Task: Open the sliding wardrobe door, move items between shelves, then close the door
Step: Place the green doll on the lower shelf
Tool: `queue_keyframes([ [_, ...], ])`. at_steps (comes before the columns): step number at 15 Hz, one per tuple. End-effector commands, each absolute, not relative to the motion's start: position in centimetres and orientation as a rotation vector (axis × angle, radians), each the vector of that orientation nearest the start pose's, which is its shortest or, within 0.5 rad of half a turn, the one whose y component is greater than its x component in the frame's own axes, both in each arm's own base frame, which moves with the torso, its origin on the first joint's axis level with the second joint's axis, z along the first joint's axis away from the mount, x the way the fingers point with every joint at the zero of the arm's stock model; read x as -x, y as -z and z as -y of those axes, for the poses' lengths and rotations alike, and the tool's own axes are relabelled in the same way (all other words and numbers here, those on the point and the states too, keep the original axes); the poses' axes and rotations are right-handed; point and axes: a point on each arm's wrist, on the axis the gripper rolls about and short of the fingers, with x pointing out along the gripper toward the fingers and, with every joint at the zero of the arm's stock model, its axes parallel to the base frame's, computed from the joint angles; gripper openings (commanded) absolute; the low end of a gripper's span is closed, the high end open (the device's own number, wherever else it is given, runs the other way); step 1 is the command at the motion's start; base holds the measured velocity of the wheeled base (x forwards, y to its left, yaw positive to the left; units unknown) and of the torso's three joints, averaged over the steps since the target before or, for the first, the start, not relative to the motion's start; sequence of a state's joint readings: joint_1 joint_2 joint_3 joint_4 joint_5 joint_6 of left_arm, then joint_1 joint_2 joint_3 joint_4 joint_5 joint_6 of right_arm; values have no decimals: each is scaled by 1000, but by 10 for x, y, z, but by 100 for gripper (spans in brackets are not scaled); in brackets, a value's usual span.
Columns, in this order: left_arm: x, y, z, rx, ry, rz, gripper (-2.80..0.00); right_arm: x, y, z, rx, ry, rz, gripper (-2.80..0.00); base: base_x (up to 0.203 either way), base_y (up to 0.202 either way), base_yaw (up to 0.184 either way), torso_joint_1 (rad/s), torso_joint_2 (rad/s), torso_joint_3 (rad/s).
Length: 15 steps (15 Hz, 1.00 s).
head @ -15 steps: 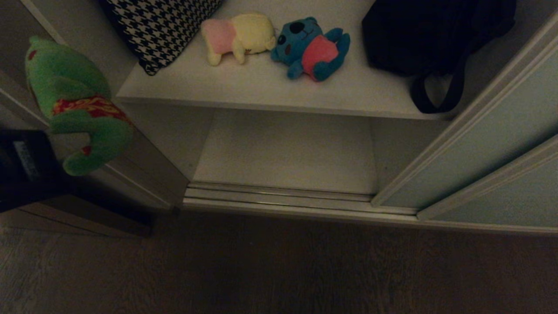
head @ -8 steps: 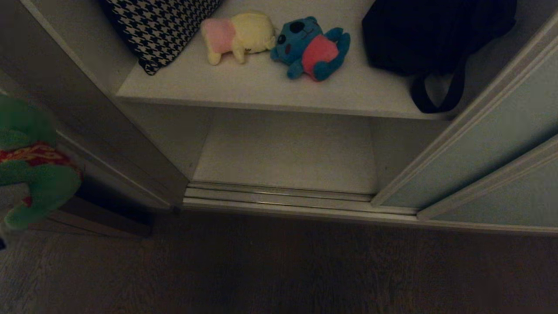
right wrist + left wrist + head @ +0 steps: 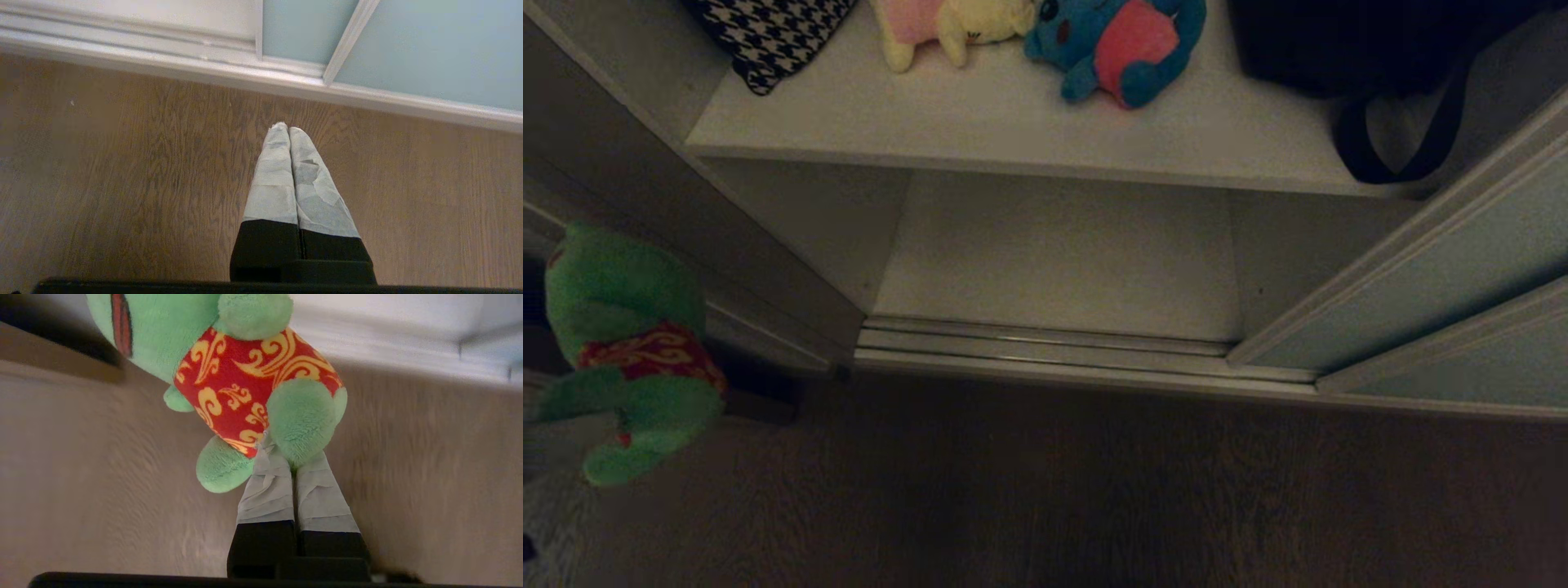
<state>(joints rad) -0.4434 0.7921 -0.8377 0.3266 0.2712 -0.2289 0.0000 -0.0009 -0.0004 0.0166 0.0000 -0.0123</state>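
Two plush toys, cream-yellow one (image 3: 947, 24) and blue one (image 3: 1123, 45), lie on upper shelf (image 3: 1013, 122) beside black bag (image 3: 1372, 49). My left tool (image 3: 282, 451) pinched tight on green plush toy (image 3: 629, 359), hanging low at far left over wood floor (image 3: 1045, 490). Lower shelf (image 3: 1062, 261) sits bare, fwd and to right of toy; I judge that's the drop spot, so left arm must swing inward. Toy's long axis approx vertical. Sliding wardrobe door (image 3: 1437, 278) pushed right, opening clear. Right tool (image 3: 288, 130) pressed closed on nothing, parked over floor.
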Motion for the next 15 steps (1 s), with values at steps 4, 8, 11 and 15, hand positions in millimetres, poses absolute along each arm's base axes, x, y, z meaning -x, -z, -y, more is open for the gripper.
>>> queue_keyframes([
  [4, -58, -245, 24, 121, 258, -382, -280, 23, -74, 0, 13, 0, -17, -280, 0, 0, 0, 3, 2, -198],
  [8, -60, -228, 26, 111, 290, -444, -280, 23, -74, 0, 12, 0, -16, -280, 0, 0, 0, 4, 4, -193],
  [11, -72, -219, 32, 116, 305, -436, -280, 23, -74, 0, 12, 0, -15, -280, 0, 0, 0, 4, 3, -136],
  [15, -94, -203, 44, 105, 352, -479, -280, 23, -74, 0, 13, 0, -15, -280, 0, 0, 0, 1, 0, -10],
])
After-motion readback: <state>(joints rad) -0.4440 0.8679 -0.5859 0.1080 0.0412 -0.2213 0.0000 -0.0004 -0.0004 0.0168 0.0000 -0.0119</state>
